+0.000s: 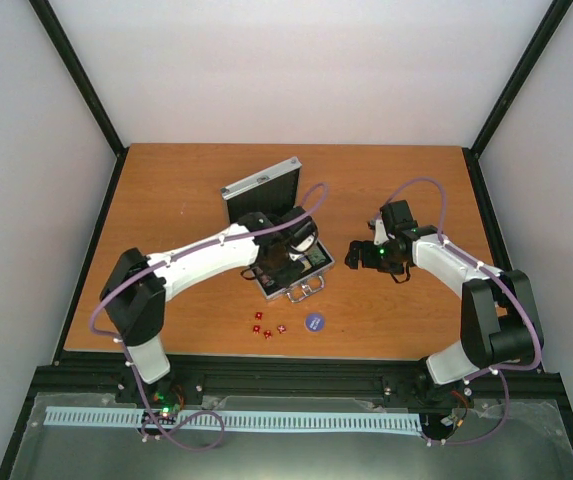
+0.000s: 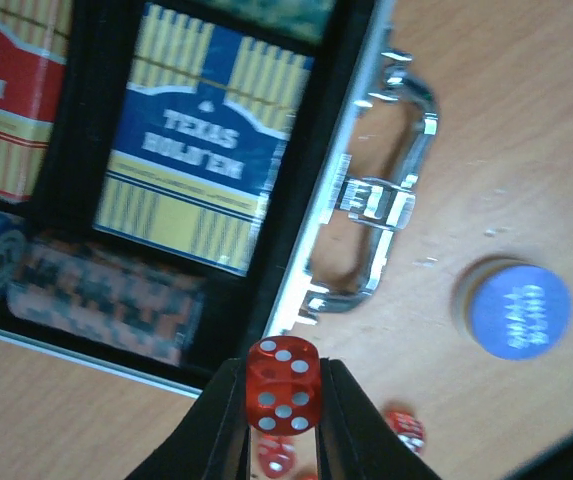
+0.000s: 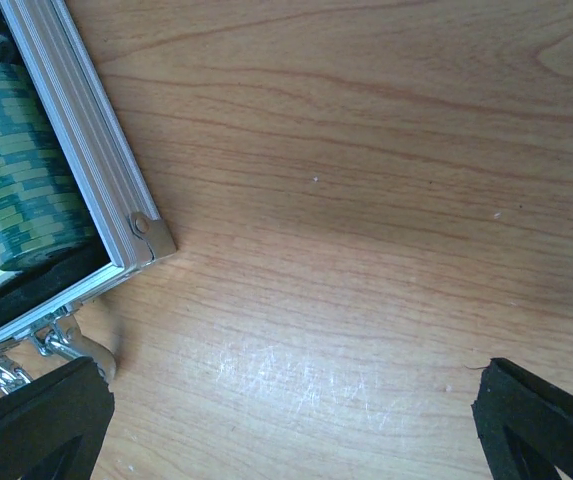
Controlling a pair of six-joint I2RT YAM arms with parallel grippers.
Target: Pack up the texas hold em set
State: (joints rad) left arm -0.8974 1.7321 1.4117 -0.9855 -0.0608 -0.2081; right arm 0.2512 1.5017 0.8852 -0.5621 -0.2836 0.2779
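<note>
My left claw (image 2: 283, 402) is clamped on one small red die (image 2: 282, 380), which sits between the two black fingertips with its white dots toward the wrist camera. From above, this claw hangs over the open silver case (image 1: 311, 268), which lies in the middle of the table (image 1: 186, 180) with its lid (image 1: 263, 187) standing up on the far side. In the left wrist view the held die is just at the near rim of the case, beside the metal handle (image 2: 386, 200).

Inside the case I see a blue card box (image 2: 201, 150) and, next to it, a red card box (image 2: 1, 90). A row of orange chips (image 2: 106, 290) lies on its side in the slot below them. The right wrist view shows a row of green chips (image 3: 16, 170) in a slot near one corner of the case.

The blue disc (image 2: 519, 310) lies flat on the table, near the handle but not touching it. Several more red dice (image 1: 266, 326) lie on the table between the case and the near edge, to the left of the disc.

My right claw (image 3: 286, 430) is wide apart and holds nothing. It hovers over bare wood just to the right of the case.
</note>
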